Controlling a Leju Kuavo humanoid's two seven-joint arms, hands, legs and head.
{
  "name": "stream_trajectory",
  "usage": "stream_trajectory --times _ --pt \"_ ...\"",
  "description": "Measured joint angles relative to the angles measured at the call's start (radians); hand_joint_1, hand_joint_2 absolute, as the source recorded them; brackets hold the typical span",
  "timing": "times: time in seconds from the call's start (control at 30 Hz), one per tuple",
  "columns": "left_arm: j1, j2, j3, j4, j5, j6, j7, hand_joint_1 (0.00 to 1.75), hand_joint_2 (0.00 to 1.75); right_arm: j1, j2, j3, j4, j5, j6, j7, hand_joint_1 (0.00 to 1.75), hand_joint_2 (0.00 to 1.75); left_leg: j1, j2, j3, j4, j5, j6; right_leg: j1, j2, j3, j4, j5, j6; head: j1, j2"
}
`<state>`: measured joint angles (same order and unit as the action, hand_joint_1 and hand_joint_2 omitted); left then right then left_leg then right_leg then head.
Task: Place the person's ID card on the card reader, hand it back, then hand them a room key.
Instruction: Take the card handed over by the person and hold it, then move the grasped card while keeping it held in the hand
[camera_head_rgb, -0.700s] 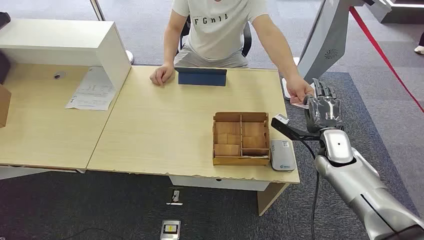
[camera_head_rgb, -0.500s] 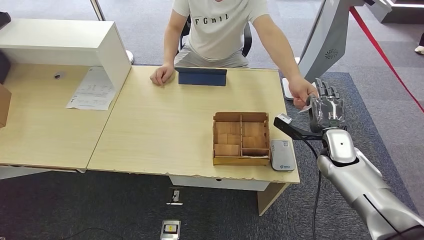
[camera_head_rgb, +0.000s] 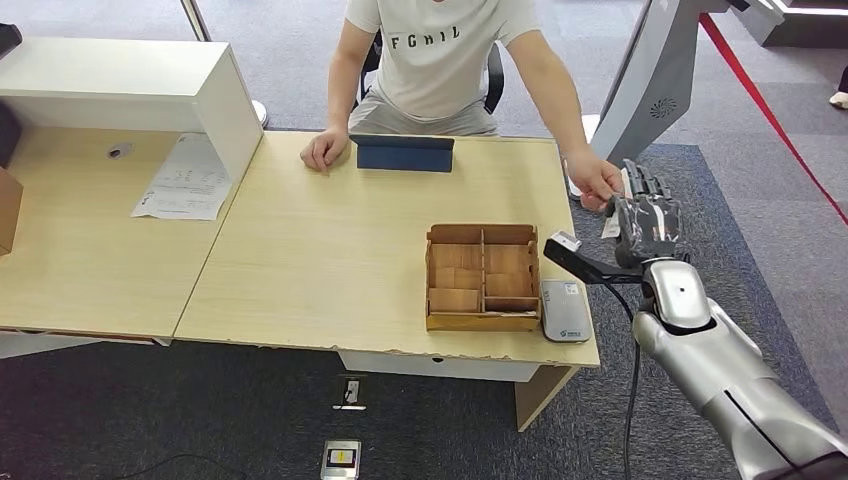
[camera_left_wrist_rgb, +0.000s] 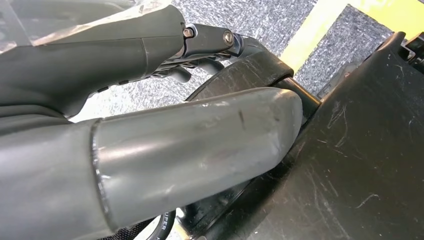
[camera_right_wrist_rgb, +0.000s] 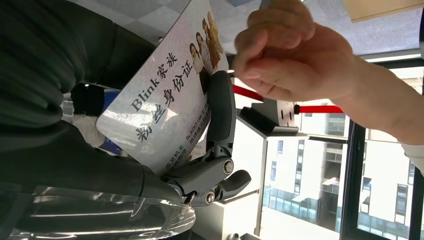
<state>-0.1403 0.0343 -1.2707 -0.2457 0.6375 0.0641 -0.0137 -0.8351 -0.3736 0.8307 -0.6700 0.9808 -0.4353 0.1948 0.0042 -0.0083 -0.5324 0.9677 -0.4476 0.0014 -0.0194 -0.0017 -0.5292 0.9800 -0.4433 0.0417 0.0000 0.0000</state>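
My right hand (camera_head_rgb: 648, 220) is raised just off the table's right edge and pinches the person's ID card (camera_head_rgb: 610, 227) between thumb and fingers. In the right wrist view the card (camera_right_wrist_rgb: 165, 100) is white, with printed text and small portraits, and a dark finger (camera_right_wrist_rgb: 221, 107) lies across it. The person's hand (camera_right_wrist_rgb: 295, 55) is at the card's far edge; I cannot tell whether it still grips it. The grey card reader (camera_head_rgb: 564, 310) lies flat on the table's front right corner, below and left of my hand. My left hand (camera_left_wrist_rgb: 175, 150) hangs down and holds nothing.
A wooden compartment box (camera_head_rgb: 483, 277) sits just left of the reader. A blue tablet stand (camera_head_rgb: 402, 153) is at the far edge in front of the seated person, whose other hand (camera_head_rgb: 322, 150) rests on the table. Papers (camera_head_rgb: 185, 180) and a white cabinet (camera_head_rgb: 130, 85) are at the left.
The person's hand has stayed in about the same place while the card stays in my right hand. My right hand has shifted only slightly.
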Motion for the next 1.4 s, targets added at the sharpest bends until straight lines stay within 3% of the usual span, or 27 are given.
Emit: stream_trajectory --times 1.4 --pt "0.000 -0.010 0.000 -0.006 -0.003 0.019 0.009 0.00 0.00 0.162 0.026 0.013 0.063 -0.103 -0.037 -0.053 1.75 1.75 0.000 0.000 0.000 0.000 0.000 0.000 0.000 0.000 0.000 0.000 0.000 0.000 0.000 0.000"
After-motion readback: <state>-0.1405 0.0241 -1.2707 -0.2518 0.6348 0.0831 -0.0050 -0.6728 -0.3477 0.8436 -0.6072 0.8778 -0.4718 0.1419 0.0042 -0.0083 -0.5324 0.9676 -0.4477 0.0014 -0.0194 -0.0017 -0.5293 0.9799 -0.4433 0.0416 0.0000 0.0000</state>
